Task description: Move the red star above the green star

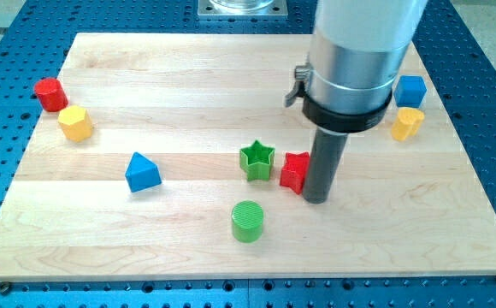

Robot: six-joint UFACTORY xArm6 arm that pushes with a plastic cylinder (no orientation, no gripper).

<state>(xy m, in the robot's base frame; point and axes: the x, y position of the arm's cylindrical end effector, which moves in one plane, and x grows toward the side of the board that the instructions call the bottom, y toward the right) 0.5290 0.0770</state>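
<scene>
green cylinder (248,221) lies nearest; red star (295,171) sits just right of green star (257,160), my tip (317,198) touching its right side; no jaws fitted, nothing held; risk: leftward push drives red star into green star, displacing it

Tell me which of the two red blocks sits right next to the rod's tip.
The red star, just right of the green star, sits against my tip on its left side. The other red block, a cylinder, lies far off near the board's top-left corner.
</scene>
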